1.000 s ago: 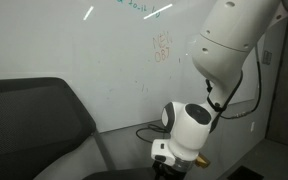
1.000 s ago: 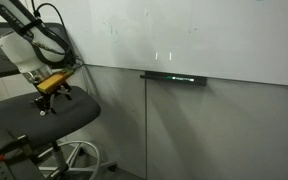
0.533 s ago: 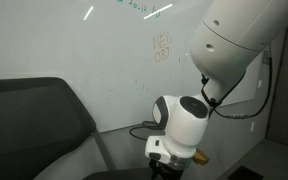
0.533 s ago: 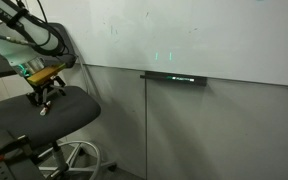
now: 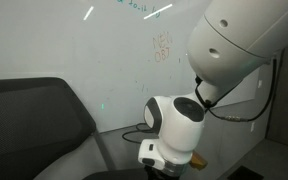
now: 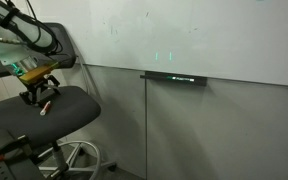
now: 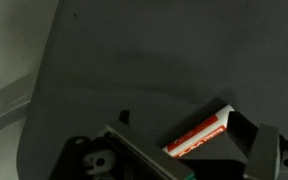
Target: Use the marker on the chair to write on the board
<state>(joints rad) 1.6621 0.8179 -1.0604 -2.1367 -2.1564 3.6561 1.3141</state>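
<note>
Through the wrist view I saw the red and white marker pen (image 7: 198, 136) lying at a slant on the seat of the dark grey upholstered office chair (image 7: 134, 60). The black Robotiq gripper (image 7: 184, 122) hung low over it with its fingers (image 7: 246, 126) spread wide, one on each side of the marker and not clamped on it; the marker's white end lay just beside the far finger. In an exterior view the gripper (image 6: 39, 92) sat right above the chair seat, below the glossy white wall-wide board (image 6: 184, 35). In an exterior view the bulky white arm (image 5: 234, 50) reached down in front of the board's faint orange scribbles (image 5: 162, 47).
</note>
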